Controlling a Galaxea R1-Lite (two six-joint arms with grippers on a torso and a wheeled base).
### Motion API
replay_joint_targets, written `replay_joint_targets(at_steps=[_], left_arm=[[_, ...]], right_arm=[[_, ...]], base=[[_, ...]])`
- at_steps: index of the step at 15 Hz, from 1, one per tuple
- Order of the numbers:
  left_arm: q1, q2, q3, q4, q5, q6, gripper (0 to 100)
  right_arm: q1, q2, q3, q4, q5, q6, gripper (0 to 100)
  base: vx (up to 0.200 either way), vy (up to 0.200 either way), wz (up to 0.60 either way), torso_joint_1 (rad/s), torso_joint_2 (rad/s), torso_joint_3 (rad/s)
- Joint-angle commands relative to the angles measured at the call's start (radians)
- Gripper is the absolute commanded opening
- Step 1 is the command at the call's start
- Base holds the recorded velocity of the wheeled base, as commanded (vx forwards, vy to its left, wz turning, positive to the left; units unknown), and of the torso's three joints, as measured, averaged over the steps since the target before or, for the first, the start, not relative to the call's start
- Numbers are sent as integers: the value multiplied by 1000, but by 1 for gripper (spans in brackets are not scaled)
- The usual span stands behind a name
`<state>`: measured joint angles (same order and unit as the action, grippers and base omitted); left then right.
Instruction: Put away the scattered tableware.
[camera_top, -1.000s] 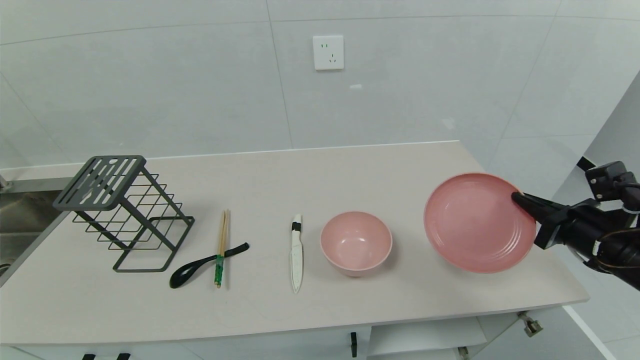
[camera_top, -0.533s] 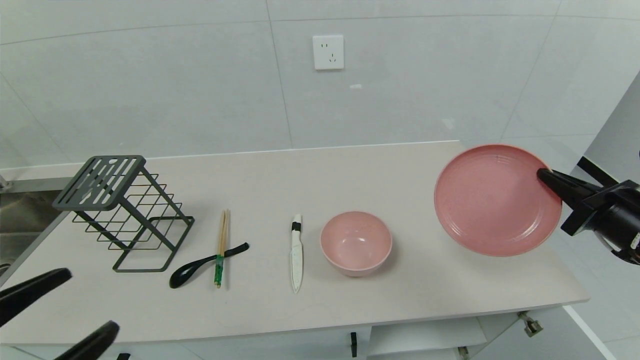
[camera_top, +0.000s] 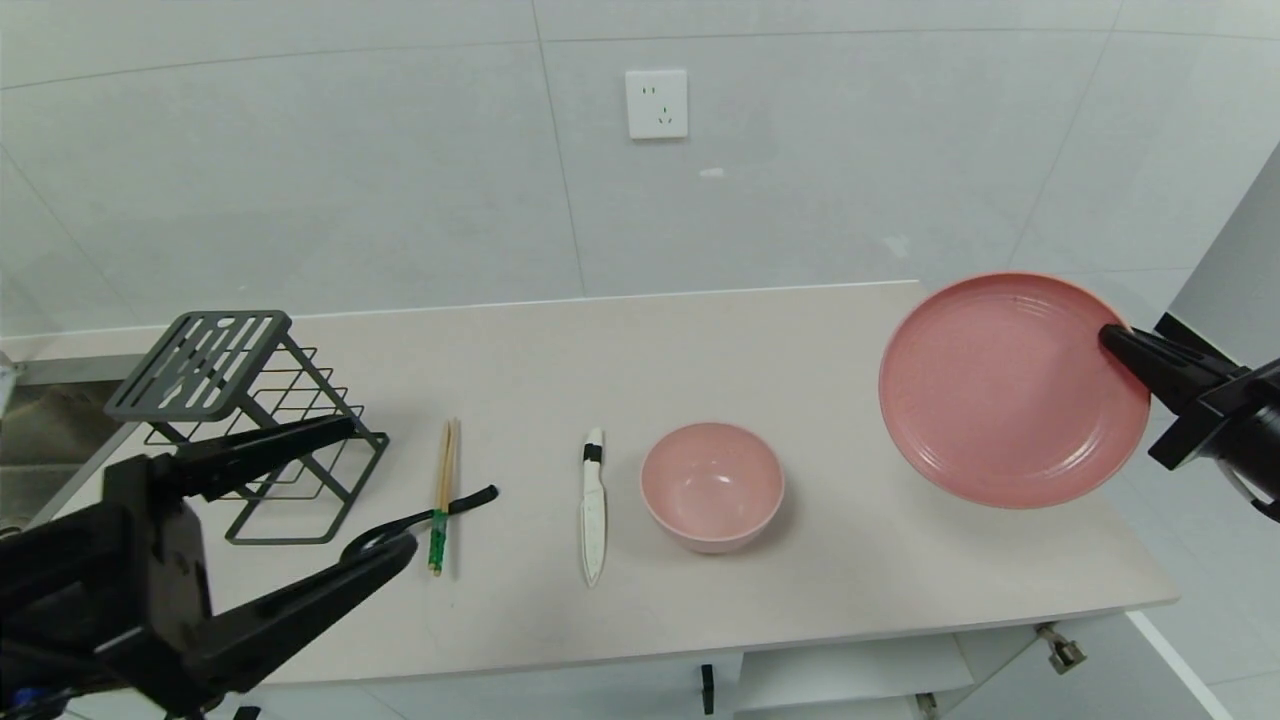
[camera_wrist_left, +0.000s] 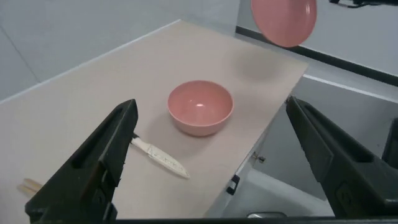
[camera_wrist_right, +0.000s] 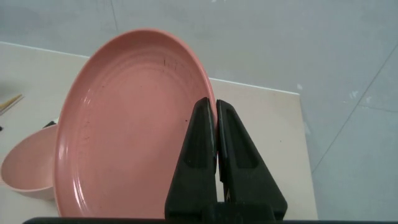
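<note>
Pink plate (camera_top: 1010, 390) is hanging tilted over the counter (camera_top: 600, 350) end at 3 o'clock, ribbed face showing. Right gripper (camera_top: 1120, 345) is pinching its rim, jaws clamped on it. Pink bowl (camera_top: 712, 485) is sitting upright mid-counter, with the knife (camera_top: 593, 505) just beside it at its 9 o'clock. Left gripper (camera_top: 380, 485) is hovering at 8 o'clock by the wire rack (camera_top: 200, 360), jaws wide.

Bright, even light from overhead, no hard shadows. The bowl (camera_top: 712, 485) throws a soft shadow on the worktop (camera_top: 620, 350) to its right and has a small highlight inside. There's a faint shadow smudge under the plate (camera_wrist_left: 283, 22) I hold, near the worktop's right edge. Pale glare spots on the wall (camera_top: 400, 180). Tile lines bow along the head view's top edge. My left gripper (camera_top: 380, 485) reads as a dark silhouette.
</note>
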<state>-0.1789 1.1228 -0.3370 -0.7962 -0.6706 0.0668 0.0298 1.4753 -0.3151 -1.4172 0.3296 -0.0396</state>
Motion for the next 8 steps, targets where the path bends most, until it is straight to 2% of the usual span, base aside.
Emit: replay_joint_targets(at_steps=[1, 4, 5, 6, 8], left_arm=[[-5, 175, -65, -17, -7, 1, 100], [-11, 376, -224, -25, -1, -162, 100], [-30, 419, -267, -14, 14, -190, 100], [-48, 477, -329, 5, 60, -197, 100], [-90, 523, -369, 40, 102, -197, 100]], right_arm=[[1, -15, 2, 0, 0, 0, 0], [1, -15, 8, 0, 0, -2, 0], [1, -13, 10, 0, 0, -2, 0], [1, -10, 11, 0, 0, -2, 0], [1, -7, 18, 0, 2, -2, 0]], base=[[0, 0, 0, 0, 0, 0], [0, 0, 0, 0, 0, 0], [0, 0, 0, 0, 0, 0], [0, 0, 0, 0, 0, 0], [0, 0, 0, 0, 0, 0]])
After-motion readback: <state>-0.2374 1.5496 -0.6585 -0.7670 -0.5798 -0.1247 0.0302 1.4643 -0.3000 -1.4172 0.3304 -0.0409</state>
